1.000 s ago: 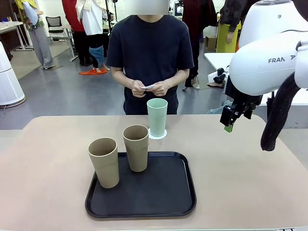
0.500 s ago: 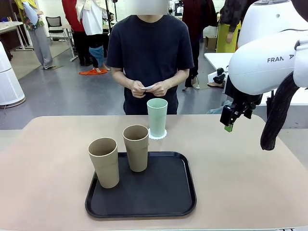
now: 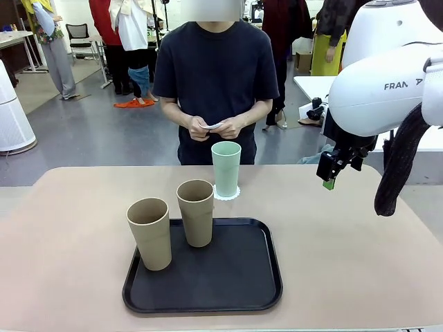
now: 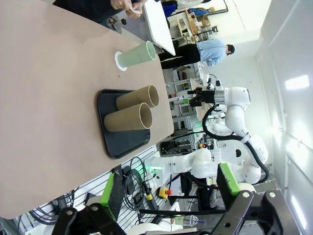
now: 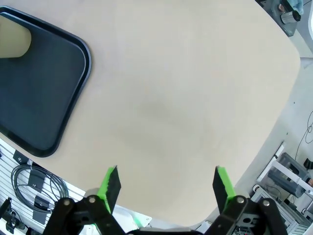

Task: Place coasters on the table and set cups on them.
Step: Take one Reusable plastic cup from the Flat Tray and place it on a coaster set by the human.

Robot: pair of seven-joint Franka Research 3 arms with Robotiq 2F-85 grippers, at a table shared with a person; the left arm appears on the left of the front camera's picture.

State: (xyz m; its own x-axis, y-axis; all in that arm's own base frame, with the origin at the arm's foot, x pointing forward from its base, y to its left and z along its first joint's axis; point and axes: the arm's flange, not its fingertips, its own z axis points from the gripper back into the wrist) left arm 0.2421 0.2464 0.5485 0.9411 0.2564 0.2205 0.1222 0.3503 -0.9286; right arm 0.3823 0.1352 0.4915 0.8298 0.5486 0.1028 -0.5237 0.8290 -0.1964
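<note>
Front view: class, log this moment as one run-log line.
mint cup: on coaster; tan cups: on tray; person's hands: holding something white; left claw: open; right claw: open

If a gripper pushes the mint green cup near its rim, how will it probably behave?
The mint green cup is tall with a narrow base, so a high push would probably tip it. Its thin coaster might slide along on the smooth table.

The tan bench (image 3: 346,263) held a black tray (image 3: 235,273) and, just behind it, one white coaster (image 3: 236,192).
</note>
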